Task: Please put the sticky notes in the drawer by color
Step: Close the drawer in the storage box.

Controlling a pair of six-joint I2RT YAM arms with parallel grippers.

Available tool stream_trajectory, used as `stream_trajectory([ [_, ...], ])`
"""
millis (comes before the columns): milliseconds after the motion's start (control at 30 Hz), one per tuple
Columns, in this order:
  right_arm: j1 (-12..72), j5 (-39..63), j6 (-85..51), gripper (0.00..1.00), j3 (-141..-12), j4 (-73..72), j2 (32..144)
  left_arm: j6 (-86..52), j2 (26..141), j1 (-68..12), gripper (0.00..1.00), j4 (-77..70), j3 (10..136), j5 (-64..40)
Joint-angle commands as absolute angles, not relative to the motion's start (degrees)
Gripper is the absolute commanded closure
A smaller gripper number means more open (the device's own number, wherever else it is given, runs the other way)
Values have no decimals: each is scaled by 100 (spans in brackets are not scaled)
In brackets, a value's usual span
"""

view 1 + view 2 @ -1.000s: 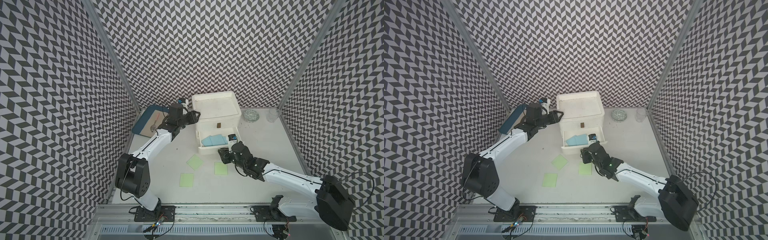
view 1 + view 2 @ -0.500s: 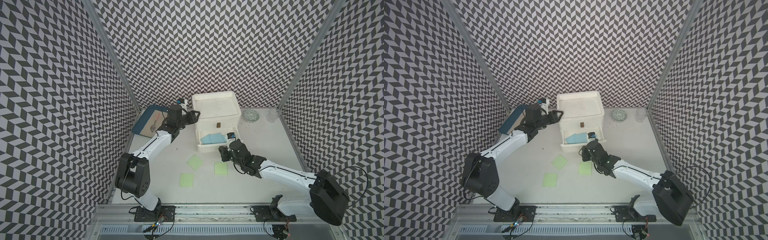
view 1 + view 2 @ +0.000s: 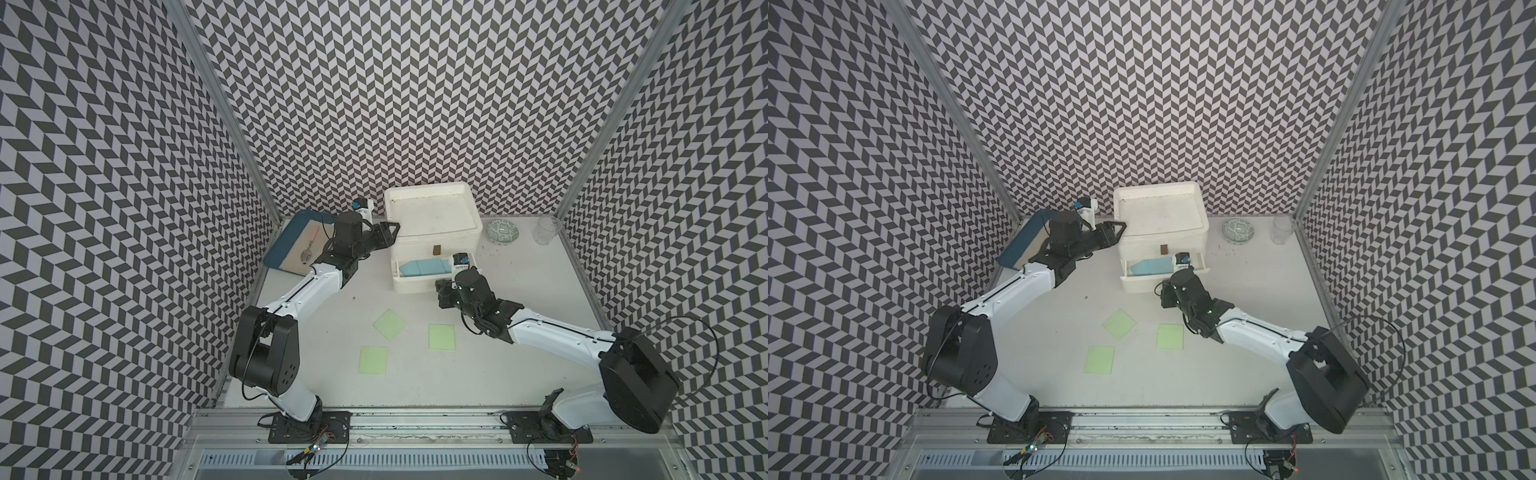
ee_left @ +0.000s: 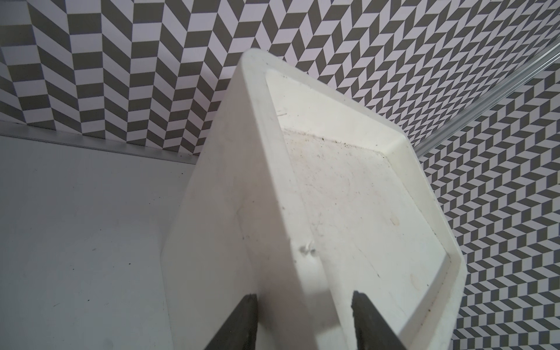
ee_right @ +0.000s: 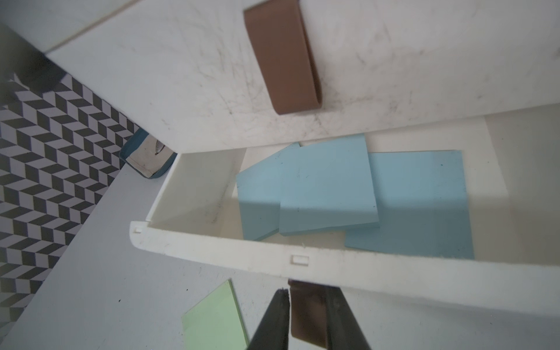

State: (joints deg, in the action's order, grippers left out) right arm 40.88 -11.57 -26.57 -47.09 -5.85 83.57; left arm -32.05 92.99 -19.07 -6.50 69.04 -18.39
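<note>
Notes first: three green notes [image 3: 442, 336] lie flat on the table [image 3: 332, 386] nearest the front, well apart, not yet filed. Just behind, the right gripper [image 5: 306, 297] is at the open drawer [image 5: 212, 245], jaws pinched on its brown pull [image 5: 306, 318]. It's likely there to work the drawer; in or out, can't say. Three blue notes [image 5: 327, 188] overlap inside, so blue looks sorted. No pink in sight, and the upper drawer [image 5: 197, 75] is shut. Farther back, the left gripper [image 4: 303, 303] straddles the cabinet [image 4: 272, 188] rim, jaws part spread. It's probably steadying the cabinet; whether it actually pinches, can't tell. Only the right wrist view shows the pull between the jaws, which the top views hide. Both top views show all the greens. Only the left wrist view shows the straddle.
</note>
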Motion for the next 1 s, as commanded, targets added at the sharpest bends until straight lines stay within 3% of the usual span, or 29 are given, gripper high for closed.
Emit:
stream_trajectory([
  [0, 3974, -1124, -2650, 75, -4888, -1374, 8566, -3081, 9334, -2007, 48, -97, 6605, -2218],
  [500, 3895, -1849, -2575, 74, -4579, -3469, 9513, -3129, 9283, -2012, 48, -163, 6507, -2314],
  [800, 3888, -1769, -2584, 74, -4812, -3721, 10056, -3199, 9211, -2011, 48, -353, 6284, -2407],
  [967, 3942, -1518, -2523, 72, -4607, -3631, 9654, -3069, 9116, -2007, 48, -291, 6195, -2314],
])
